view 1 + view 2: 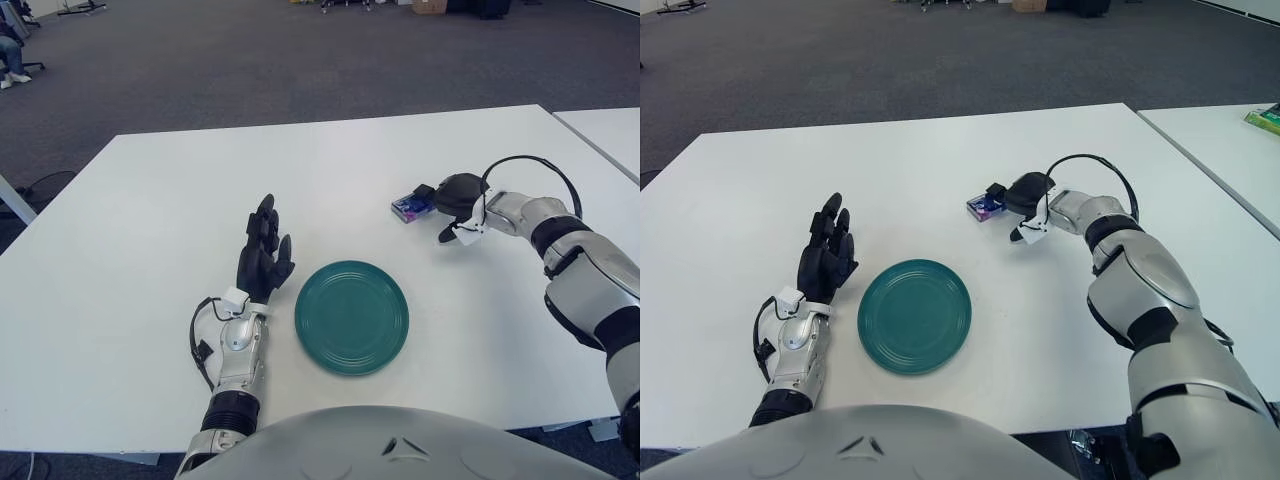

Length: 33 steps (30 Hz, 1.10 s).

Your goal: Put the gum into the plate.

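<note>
The gum (pixel 406 207), a small blue and purple pack, lies on the white table (pixel 150 230) beyond the plate and to its right. My right hand (pixel 428 195) comes in from the right, and its dark fingers are closed on the pack's right end. The round green plate (pixel 351 317) sits near the front of the table with nothing in it. Just left of the plate is my left hand (pixel 262 250), idle, with its fingers spread and pointing away from me.
A second white table (pixel 610 130) stands close on the right, with a green item (pixel 1265 120) on it. Grey carpet lies beyond the far edge. A black cable (pixel 530 165) loops above my right wrist.
</note>
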{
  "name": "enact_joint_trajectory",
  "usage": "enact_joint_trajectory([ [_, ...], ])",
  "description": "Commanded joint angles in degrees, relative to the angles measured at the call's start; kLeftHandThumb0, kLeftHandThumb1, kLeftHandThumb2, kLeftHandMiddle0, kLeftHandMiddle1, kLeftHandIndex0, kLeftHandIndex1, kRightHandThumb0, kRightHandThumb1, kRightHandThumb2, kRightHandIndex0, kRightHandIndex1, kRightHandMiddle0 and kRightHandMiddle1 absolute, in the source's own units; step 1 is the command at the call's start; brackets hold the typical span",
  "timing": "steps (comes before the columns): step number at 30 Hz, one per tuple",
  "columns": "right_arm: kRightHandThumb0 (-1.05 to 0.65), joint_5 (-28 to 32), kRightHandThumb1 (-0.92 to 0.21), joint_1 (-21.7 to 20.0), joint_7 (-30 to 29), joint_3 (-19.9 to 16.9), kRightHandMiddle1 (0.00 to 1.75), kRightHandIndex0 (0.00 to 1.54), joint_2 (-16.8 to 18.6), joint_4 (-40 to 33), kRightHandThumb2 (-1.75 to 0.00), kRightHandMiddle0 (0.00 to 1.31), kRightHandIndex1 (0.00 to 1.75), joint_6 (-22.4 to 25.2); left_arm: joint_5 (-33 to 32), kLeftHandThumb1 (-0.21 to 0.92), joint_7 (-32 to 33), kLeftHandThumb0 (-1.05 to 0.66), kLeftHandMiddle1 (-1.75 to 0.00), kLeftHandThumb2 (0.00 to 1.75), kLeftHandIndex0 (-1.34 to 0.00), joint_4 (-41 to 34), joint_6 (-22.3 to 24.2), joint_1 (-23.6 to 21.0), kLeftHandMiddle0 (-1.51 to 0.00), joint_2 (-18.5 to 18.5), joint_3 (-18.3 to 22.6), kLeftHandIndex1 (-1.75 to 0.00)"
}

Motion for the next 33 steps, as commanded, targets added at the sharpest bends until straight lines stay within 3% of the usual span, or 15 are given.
enact_joint_trajectory([
  [1, -0.69, -0.39, -0.92, 1.79, 2.04, 0.23, 0.69, 0.61, -1.02, -1.89, -0.55, 0.00, 0.12, -1.38, -2.01, 0.92, -0.84, -0.77, 0.00, 0.49, 0.00, 5.96, 0.07, 3.93, -0.08, -2.86, -0.69, -0.39],
  [10, -0.70, -0.11, -0.92, 3.78, 2.97, -1.05, 0.67, 0.59, -5.17, -10.15, -0.63, 0.00, 0.14, -3.65, -1.64, 0.92, -1.19, -0.78, 0.00, 0.50, 0.00, 5.65, -0.28, 3.90, -0.07, -2.47, -0.43, -0.32],
  [19, -0.74, 0.67, -0.92, 5.97, 5.76, -3.16, 0.62, 0.51, -6.66, -14.74, -0.75, 0.00, 0.10, -3.84, -3.44, 0.92, -3.33, -0.81, 0.00, 0.47, 0.00, 5.66, 0.52, 3.86, -0.08, -2.42, 0.20, -0.35],
  [33, -0.76, 1.75, -0.92, 9.52, 7.17, -7.12, 0.65, 0.54, -8.82, -20.96, -0.84, 0.00, 0.10, -4.98, -4.61, 0.92, -4.80, -0.83, 0.00, 0.45, 0.00, 5.29, 1.67, 3.82, -0.08, -2.16, 1.14, -0.37],
])
